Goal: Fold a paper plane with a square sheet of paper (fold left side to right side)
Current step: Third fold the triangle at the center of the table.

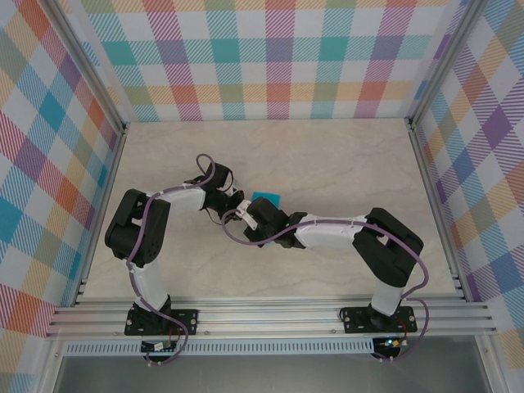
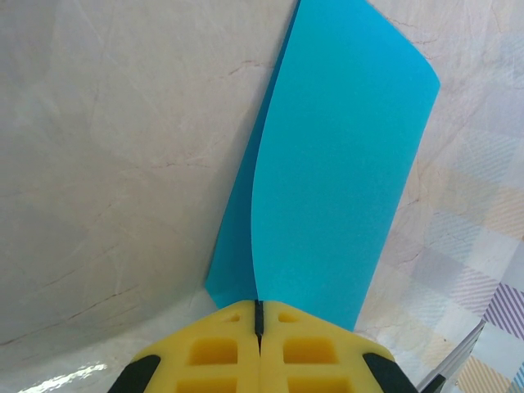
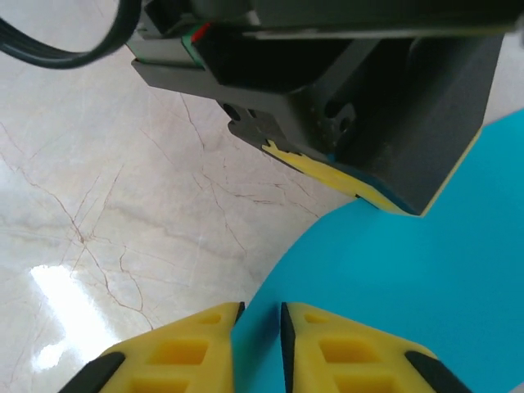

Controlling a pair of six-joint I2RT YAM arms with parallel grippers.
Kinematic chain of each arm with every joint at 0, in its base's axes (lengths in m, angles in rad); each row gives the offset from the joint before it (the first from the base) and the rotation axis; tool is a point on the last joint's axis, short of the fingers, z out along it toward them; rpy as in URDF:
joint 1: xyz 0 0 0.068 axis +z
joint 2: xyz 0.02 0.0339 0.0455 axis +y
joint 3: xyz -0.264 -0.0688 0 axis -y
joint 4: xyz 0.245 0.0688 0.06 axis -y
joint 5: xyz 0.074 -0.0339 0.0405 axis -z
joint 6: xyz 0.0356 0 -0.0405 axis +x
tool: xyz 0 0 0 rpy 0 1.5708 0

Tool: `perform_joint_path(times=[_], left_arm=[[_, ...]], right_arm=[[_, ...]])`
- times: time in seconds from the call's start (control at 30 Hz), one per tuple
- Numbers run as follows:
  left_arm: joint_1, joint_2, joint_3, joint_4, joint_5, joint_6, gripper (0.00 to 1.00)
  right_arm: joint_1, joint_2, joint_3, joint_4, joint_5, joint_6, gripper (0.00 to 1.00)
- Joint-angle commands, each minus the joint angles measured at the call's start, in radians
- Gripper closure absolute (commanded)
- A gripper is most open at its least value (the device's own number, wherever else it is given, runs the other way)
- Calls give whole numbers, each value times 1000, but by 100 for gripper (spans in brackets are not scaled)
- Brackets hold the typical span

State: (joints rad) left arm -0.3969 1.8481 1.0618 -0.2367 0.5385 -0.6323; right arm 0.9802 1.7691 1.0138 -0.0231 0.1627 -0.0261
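- Yellow fingertips of the left gripper (image 2: 259,315) sit right up at the lens in its wrist view. They're pressed together down to a hairline seam, and the near end of the square sheet of paper (image 2: 344,164) is pinched in that seam.
- Right gripper (image 3: 259,327): jaws narrowed to a thin slot with the paper's edge sitting in it. There's a visible gap though, so I'd call it not clamped yet.
- From above, the cyan sheet lies around the middle of the table (image 1: 344,164), just beyond both grippers, which crowd together at its near end.
- Step-wise, my guess is the first fold, left side over to right. The sheet looks doubled, with the top layer bowed and no sharp crease.
- Long axis runs straight away from the left fingers, leaning slightly right in that wrist view.
- Next move probably needs the right jaws to finish the pinch and the edges lined up. After that, the bowed layer gets pressed flat without the sheet skidding.
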Motion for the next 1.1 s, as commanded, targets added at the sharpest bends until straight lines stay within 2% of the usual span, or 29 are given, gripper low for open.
perform_joint_path(times=[0.0,0.17,0.37,0.5,0.6,0.73,1.07], left_arm=[[-16,-9,12,-33,2,6,98],[-16,-16,15,-68,-2,18,95],[3,-86,44,-171,-38,80,68],[29,-139,49,-222,-54,106,58],[34,-138,77,-236,-35,126,57],[3,-81,164,-239,12,154,61],[-53,254,465,-275,98,202,67]], right_arm=[[-7,-29,-7,-26,-42,13,87],[-21,-36,-18,-28,-68,32,99],[-58,-56,-79,-1,-135,89,100],[-80,-69,-118,20,-159,114,100],[-90,-78,-131,33,-168,126,100],[-96,-73,-133,42,-175,139,100],[-101,-69,-139,63,-187,169,100]])
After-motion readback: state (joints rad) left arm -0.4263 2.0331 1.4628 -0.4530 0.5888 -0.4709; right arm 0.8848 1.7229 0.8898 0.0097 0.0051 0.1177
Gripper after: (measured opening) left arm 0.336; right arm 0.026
